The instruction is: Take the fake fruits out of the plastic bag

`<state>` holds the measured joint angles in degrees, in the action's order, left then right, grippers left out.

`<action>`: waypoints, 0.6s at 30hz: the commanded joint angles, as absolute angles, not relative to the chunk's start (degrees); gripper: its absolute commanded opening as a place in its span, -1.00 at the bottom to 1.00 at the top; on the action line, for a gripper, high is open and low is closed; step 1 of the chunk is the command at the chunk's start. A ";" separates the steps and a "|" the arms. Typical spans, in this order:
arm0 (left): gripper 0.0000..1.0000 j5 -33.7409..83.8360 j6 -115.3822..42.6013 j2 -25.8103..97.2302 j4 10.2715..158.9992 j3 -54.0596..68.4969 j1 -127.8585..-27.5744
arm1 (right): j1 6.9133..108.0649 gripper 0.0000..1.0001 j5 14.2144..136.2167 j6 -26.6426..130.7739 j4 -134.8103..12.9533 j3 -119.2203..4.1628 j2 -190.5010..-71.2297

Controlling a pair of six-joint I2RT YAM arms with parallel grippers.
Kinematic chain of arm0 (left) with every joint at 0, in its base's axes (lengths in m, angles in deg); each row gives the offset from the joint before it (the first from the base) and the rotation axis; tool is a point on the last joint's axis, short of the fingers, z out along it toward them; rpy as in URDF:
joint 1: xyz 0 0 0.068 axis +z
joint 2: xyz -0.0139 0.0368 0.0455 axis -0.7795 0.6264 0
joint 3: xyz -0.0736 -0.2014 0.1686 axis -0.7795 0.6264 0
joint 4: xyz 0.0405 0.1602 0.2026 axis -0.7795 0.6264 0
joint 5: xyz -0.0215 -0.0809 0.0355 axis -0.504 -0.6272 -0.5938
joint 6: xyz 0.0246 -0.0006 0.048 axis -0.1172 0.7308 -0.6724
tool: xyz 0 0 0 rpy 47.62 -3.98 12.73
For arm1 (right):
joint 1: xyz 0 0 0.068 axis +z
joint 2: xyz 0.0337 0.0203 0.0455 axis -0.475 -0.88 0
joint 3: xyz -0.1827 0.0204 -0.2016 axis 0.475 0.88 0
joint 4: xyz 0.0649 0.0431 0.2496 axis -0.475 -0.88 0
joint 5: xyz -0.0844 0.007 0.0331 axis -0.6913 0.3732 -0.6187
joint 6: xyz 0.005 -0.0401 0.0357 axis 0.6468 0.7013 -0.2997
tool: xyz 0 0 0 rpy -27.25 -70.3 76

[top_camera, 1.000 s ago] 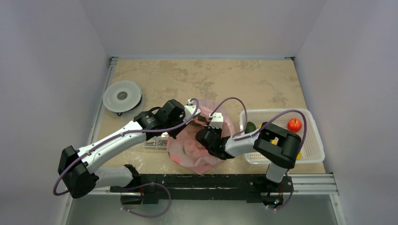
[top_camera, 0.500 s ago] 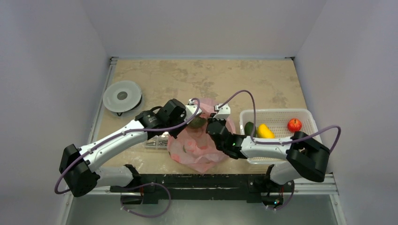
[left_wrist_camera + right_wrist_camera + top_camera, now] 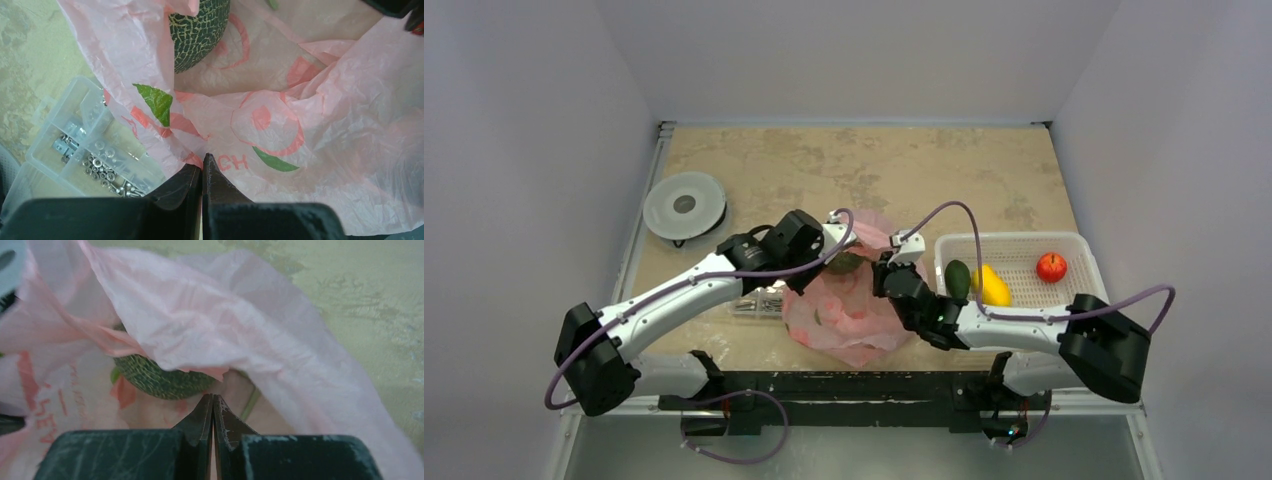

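You are opening the plastic bag point(image 3: 849, 315) to reach the fruit showing inside, so get a wide mouth before any reach. Your left fingers point(image 3: 204, 172) are pressed together on a fold of the bag's far-left rim. Use that pinch to lift the film up and to the right, away from the clear box of metal parts point(image 3: 85, 150) beside it.

Your right fingers point(image 3: 213, 407) are nearly closed, with their tips just under a drooping pink flap. I cannot tell whether any film is caught between them. I judge that the flap needs drawing to the right so it uncovers the fruit. Only then should one pair of fingers open and go in.

The green netted fruit point(image 3: 160, 377) lies in the far part of the bag, between the two pairs of fingers. It sits just left of the right tips and to the right of the left ones, and appears to touch neither. A dark green oval point(image 3: 957, 278), a yellow piece point(image 3: 992, 287) and a red fruit point(image 3: 1052, 266) lie in the white basket point(image 3: 1024, 240) at the right.
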<state>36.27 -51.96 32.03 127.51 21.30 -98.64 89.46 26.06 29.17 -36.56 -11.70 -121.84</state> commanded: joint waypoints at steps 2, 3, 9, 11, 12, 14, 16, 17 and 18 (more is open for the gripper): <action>-1.00 33.58 -50.30 34.48 125.76 17.78 -99.10 | 89.27 -0.57 28.10 25.77 -31.75 -9.14 -127.76; -1.00 33.79 -49.57 34.89 125.71 17.45 -99.08 | 89.27 -0.45 28.52 26.21 -31.57 -9.43 -129.22; -1.00 32.50 -48.92 38.60 125.96 16.15 -99.15 | 88.71 0.09 23.03 24.37 -29.24 -5.07 -130.68; -1.00 31.72 -48.64 38.81 125.82 16.02 -99.57 | 87.09 0.24 22.34 22.47 -29.22 -3.80 -128.42; -1.00 31.46 -48.56 38.69 125.42 16.21 -99.64 | 86.00 0.27 22.97 21.08 -29.20 -3.24 -127.43; -1.00 30.82 -48.61 38.69 125.10 16.32 -99.64 | 84.23 0.23 23.16 18.40 -29.22 -2.92 -126.41; -1.00 30.16 -48.66 39.27 125.64 15.79 -99.71 | 82.97 0.16 22.59 16.29 -29.38 -3.59 -126.69; -1.00 29.88 -48.48 39.58 125.89 15.43 -99.73 | 82.67 0.15 22.19 14.83 -29.87 -4.22 -127.14; -1.00 29.58 -48.46 39.90 126.03 15.14 -99.81 | 82.52 0.15 21.59 13.25 -30.99 -5.27 -127.62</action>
<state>31.99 -49.53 39.22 127.21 18.13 -99.42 83.71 25.29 20.42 -31.97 -3.00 -127.45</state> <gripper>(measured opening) 0.006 0.585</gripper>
